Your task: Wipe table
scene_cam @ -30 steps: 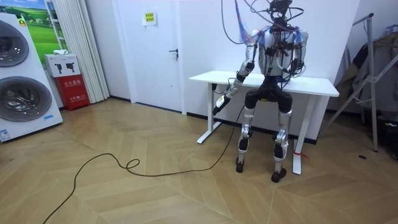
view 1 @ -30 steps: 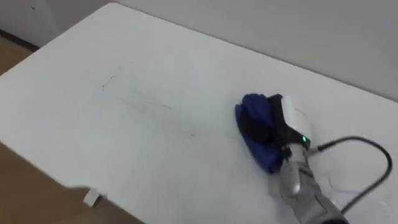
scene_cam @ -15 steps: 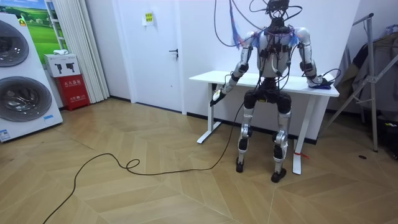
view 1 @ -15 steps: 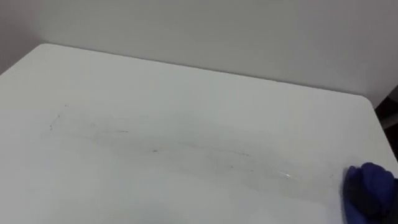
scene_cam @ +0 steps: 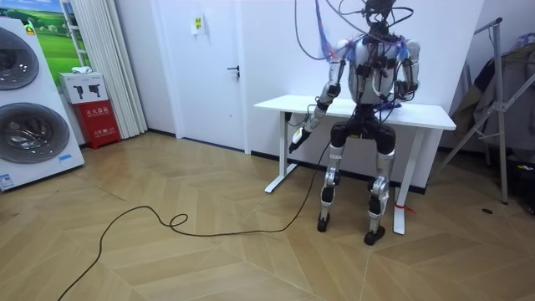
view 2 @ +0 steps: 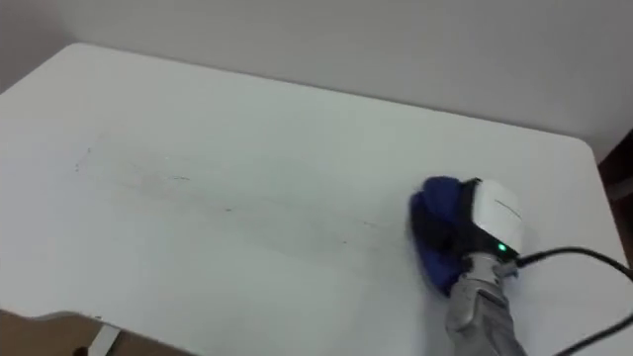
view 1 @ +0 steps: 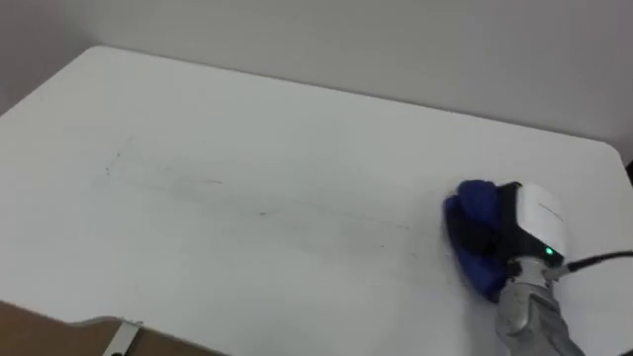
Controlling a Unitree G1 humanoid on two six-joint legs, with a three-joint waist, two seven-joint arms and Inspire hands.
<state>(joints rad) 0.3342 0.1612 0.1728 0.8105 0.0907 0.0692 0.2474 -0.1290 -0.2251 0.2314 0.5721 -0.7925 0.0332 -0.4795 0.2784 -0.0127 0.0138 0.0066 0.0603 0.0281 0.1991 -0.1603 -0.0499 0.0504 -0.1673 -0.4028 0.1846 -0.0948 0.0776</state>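
A blue cloth (view 1: pixel 471 237) (view 2: pixel 432 235) lies bunched on the right part of the white table (view 1: pixel 247 119) (scene_cam: pixel 280 103). My right hand (view 1: pixel 522 229) (view 2: pixel 483 225) rests on top of it, dark fingers bent down over the cloth and gripping it, the white back of the hand facing up. Faint grey marks (view 1: pixel 227 190) run in a long line across the tabletop, from the left toward the cloth. In the room view I stand at the table's long side, and my left hand (scene_cam: pixel 293 139) hangs low beside the table's end on the room view's left.
A wall runs close behind the table's far edge. The table's right end (view 1: pixel 611 148) is just past the cloth, and its front edge with a bracket (view 1: pixel 119 338) is at lower left. Washing machines (scene_cam: pixel 29 100) and a door (scene_cam: pixel 209 67) stand away from the table.
Half a second ago my right arm reached to the table's right end with the cloth. It has since drawn the cloth back toward the middle. The head camera shifted too.
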